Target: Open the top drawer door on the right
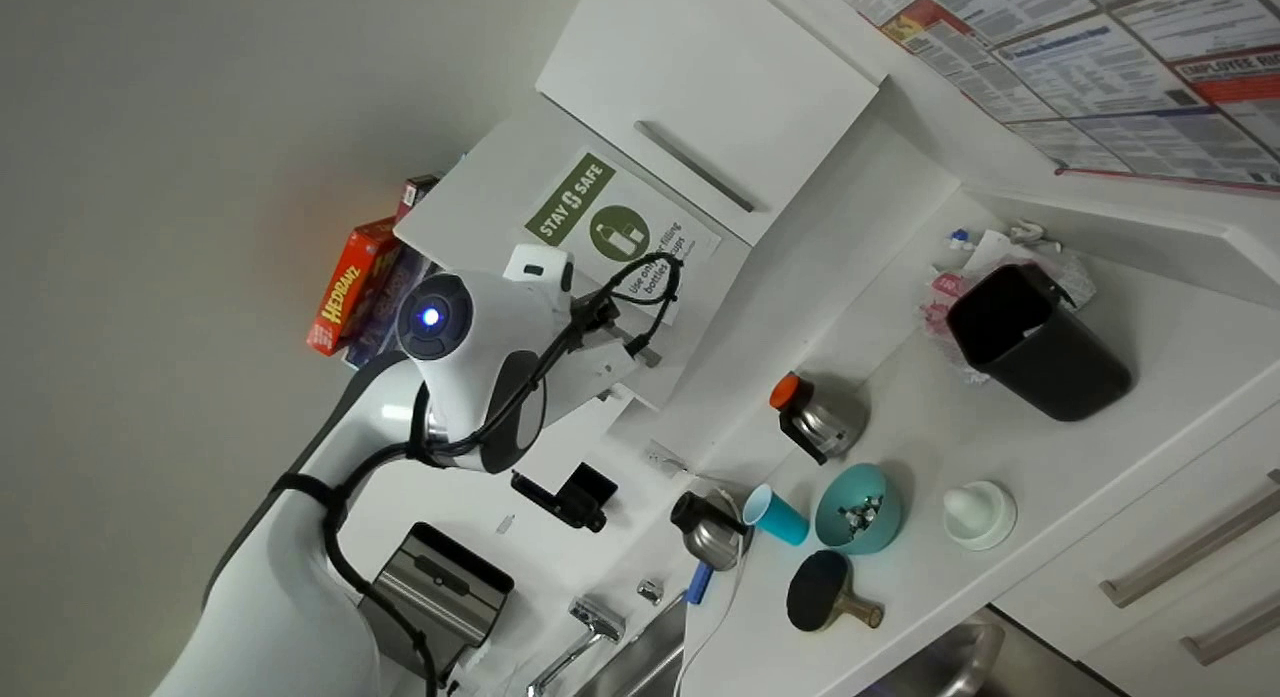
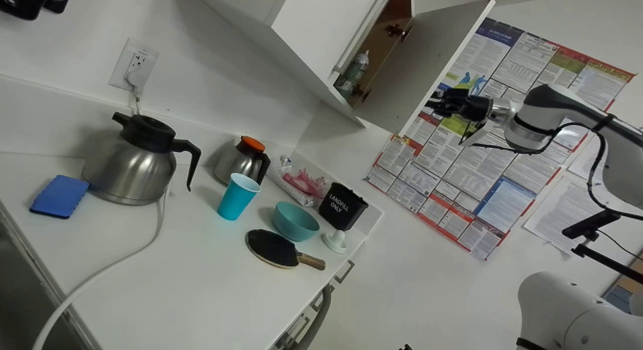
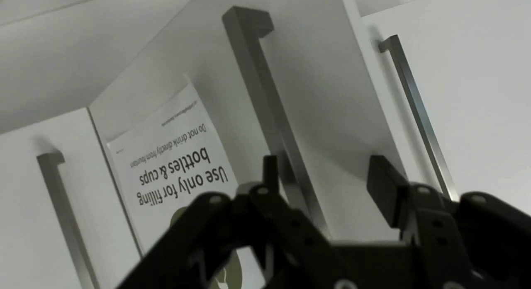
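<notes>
labelled top door (image 2: 432, 59) open, its bar handle (image 3: 263, 90) between the parted jaws of the hand (image 3: 326, 175) in the wrist view

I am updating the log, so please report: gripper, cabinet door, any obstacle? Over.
Gripper open near bar handle; STAY SAFE cabinet door standing open; arm on its outer side, possibly obstructing.

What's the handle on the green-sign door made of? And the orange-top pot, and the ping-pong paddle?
Door handle: looks like satin metal, grey with a soft sheen. Pot: probably stainless steel, silvery with shiny streaks; its orange top seems plastic, smooth and bright. Paddle: the brown grip looks wooden; the dull black face may be rubber.
</notes>
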Robot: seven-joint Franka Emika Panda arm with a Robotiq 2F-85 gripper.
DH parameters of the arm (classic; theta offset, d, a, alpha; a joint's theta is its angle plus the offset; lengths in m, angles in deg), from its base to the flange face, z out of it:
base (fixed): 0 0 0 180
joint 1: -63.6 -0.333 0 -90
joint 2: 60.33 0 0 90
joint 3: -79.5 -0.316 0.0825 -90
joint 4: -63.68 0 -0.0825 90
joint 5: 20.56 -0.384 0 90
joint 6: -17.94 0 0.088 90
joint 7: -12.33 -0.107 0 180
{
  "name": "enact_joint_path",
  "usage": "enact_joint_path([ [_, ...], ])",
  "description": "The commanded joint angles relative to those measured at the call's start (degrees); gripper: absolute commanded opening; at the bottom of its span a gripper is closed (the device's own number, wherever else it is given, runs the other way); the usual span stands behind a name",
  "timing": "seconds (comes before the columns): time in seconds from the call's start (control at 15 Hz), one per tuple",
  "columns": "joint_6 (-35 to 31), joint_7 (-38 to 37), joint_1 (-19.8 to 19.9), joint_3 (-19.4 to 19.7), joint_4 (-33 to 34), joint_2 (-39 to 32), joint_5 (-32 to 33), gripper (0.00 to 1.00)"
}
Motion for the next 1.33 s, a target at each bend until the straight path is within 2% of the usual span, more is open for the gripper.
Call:
enact_joint_path([
  [0.0,3.7,-8.2,6.5,-3.3,1.0,-2.8,-1.2,0.90],
  [0.13,2.0,-10.4,10.1,-5.1,0.6,-4.4,-0.1,1.00],
  [0.33,-1.3,-10.9,16.7,-8.5,0.1,-7.8,2.2,1.00],
  [0.6,-2.0,-10.0,26.0,-14.1,0.1,-11.6,4.1,1.00],
  [0.67,0.4,-19.1,32.6,-22.6,-2.1,-6.7,10.8,1.00],
  [0.73,2.0,-21.8,35.6,-25.1,-2.0,-6.4,13.7,1.00],
  [0.87,8.4,-28.6,43.6,-33.1,-1.5,-4.1,19.0,1.00],
  [1.0,17.6,-31.1,51.1,-41.3,-0.5,-0.7,19.1,1.00],
  [1.13,25.4,-32.1,54.2,-45.3,0.8,2.1,19.7,1.00],
  [1.27,31.4,-32.6,55.8,-48.0,2.0,4.0,19.9,1.00],
])
